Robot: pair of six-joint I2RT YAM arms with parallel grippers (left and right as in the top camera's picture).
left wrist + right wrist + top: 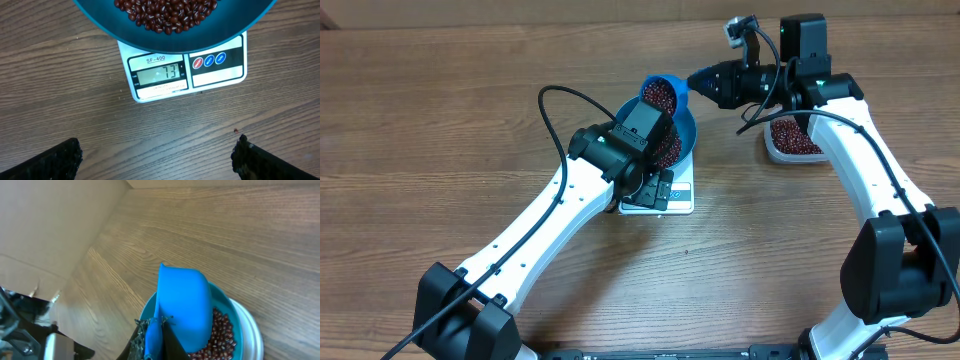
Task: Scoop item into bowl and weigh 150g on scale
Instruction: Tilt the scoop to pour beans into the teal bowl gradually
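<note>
Both arms are wearing white shells between chunky black joints, the left arm (535, 225) and the right arm (865, 170) alike. A thin black cable (542, 100) is running along the left one, a second cable (895, 175) along the right. A small green light (603, 140) is glowing on the left wrist, a second light (817, 68) on the right. The left fingers (50, 162) are looking matte black and rough-edged.

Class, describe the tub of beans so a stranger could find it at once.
Start at the wooden table and follow the right arm to its far end. Beneath that arm sits the tub, directly on the wood. Unlike the round blue bowl on the scale, it is pale and rounded-rectangular.
</note>
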